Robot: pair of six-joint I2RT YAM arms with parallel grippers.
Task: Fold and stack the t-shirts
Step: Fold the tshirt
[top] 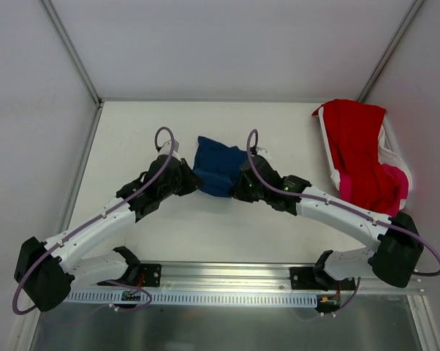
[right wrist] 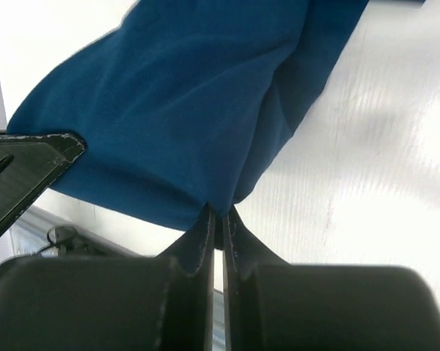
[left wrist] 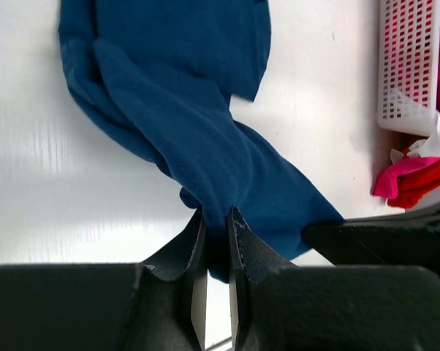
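Observation:
The navy blue t-shirt (top: 218, 167) hangs bunched from my grippers over the middle of the table, its print hidden. My left gripper (top: 193, 183) is shut on its near left edge; the cloth is pinched between the fingers in the left wrist view (left wrist: 215, 219). My right gripper (top: 238, 186) is shut on its near right edge; the right wrist view (right wrist: 218, 213) shows the fabric (right wrist: 183, 102) pinched and lifted. The red t-shirt (top: 360, 150) drapes over the white basket (top: 390, 150) at the right, with the pink t-shirt (top: 395, 179) under it.
The white basket (left wrist: 410, 66) also shows in the left wrist view with red and pink cloth (left wrist: 414, 175) beside it. The right gripper's body (left wrist: 381, 238) is close to my left fingers. White walls enclose the table on three sides.

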